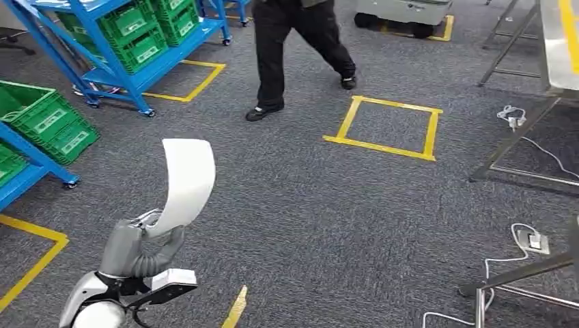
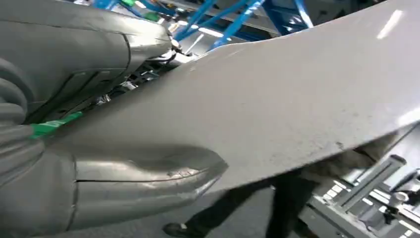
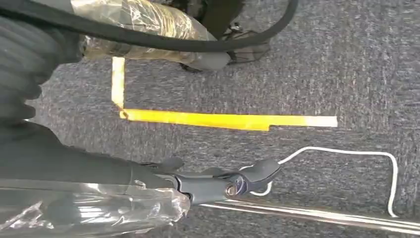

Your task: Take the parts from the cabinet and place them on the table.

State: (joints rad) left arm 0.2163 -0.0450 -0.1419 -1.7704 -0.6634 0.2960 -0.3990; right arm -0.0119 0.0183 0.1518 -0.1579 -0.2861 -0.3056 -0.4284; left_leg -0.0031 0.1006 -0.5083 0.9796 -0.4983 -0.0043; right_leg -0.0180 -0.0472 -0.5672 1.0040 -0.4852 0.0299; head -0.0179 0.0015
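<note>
Left hand (image 1: 147, 236) pinched lower end of curved white panel (image 1: 184, 181), held upright. Looked light, stiff, smooth; slip-prone. Right hand (image 3: 218, 181) hung empty, fingers apart.

part (image 1: 186, 179): smooth white plastic, glossy
floor (image 1: 307, 205): rough grey carpet
crates (image 1: 51, 121): green plastic
table (image 1: 561, 48): shiny metal

A single part (image 1: 186, 179) is seen: a smooth, white, curved panel with rounded corners, bowed along its length like a shallow arch. It is held upright above the grey carpet, its lower end gripped by the left hand (image 1: 140, 246), its upper end curling over to the right. It stands well apart from the steel bench (image 1: 561, 48) at the far right. In the left wrist view its pale, lightly speckled surface (image 2: 277, 104) is clasped between the grey thumb and fingers (image 2: 148, 42).
</note>
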